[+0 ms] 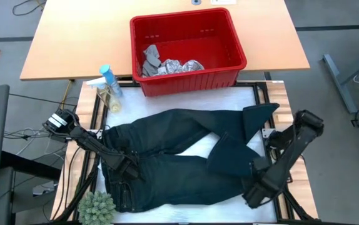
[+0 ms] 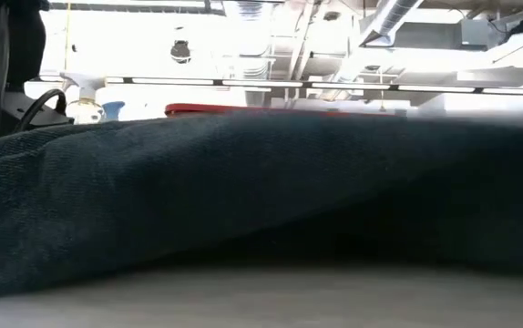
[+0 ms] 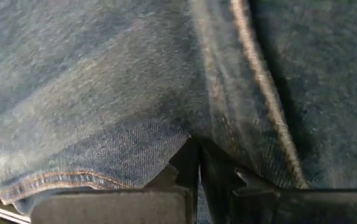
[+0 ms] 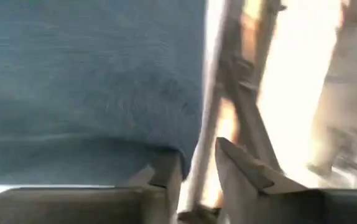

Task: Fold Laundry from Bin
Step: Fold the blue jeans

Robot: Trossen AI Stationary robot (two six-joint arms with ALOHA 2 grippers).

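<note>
Dark blue trousers (image 1: 179, 156) lie spread on the white table top, waist toward the left, both legs reaching right with their ends folded back. In the low view the trousers (image 2: 243, 200) fill the foreground. My left gripper (image 1: 128, 167) is shut and points down onto the waist region. My right gripper (image 1: 253, 190) is open and hovers over the right end of the near leg, by the cloth's edge (image 4: 185, 143). The red bin (image 1: 229, 34) stands behind, holding a grey cloth (image 1: 151, 57) and a white leaf-print cloth (image 1: 182, 65). My left gripper comes from above, slanting down, with its shut fingertips (image 3: 188, 158) against the denim (image 3: 166, 134) beside a stitched seam near the waist. The cloth lies flat on the table. Whether any denim is caught between the tips I cannot tell.
Two spray bottles (image 1: 107, 87) stand at the table's far left corner, and a green spiky plant (image 1: 96, 207) sits at the near left corner. A wooden table (image 1: 73, 37) lies behind the bin. Bare white table surface (image 1: 229, 100) shows between the bin and the trousers.
</note>
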